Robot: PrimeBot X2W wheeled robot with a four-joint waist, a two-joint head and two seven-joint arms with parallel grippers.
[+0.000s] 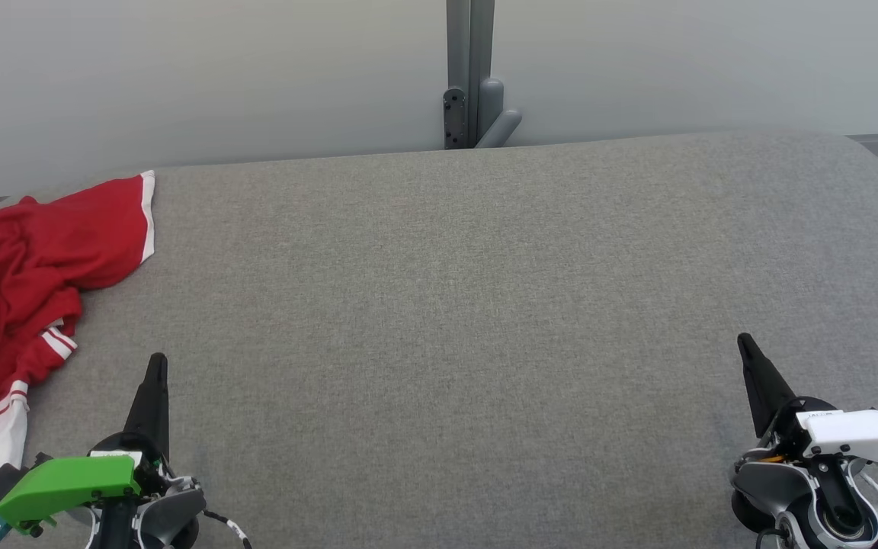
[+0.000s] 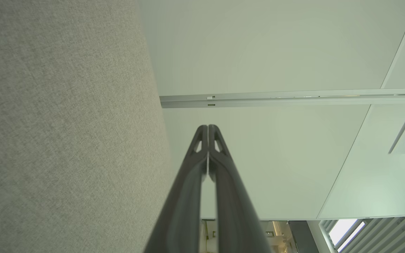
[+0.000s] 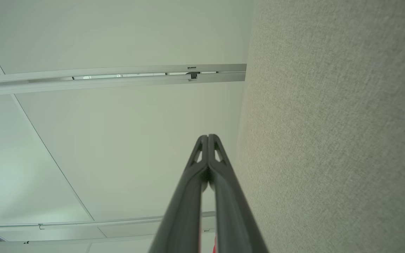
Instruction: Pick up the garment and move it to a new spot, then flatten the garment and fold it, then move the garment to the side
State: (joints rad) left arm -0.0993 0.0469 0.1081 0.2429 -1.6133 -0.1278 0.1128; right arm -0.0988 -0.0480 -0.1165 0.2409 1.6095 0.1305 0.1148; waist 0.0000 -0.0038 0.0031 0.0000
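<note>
Left pincer point(image 1: 157, 360) and right pincer point(image 1: 744, 341) hang pinched closed, empty. Crumpled red garment point(image 1: 20, 290) lies on the counter point(image 1: 469, 305) just left of the left pincer, stretching lengthwise away from it; that arm is nearer.

Crumpled red garment point(image 1: 20, 282) on grey table point(image 1: 447, 305), far left

Crumpled red-and-white garment point(image 1: 20, 282), far left

Garment point(image 1: 20, 267) on L edge of table point(image 1: 447, 305), wall point(image 1: 180, 76) behind
</note>
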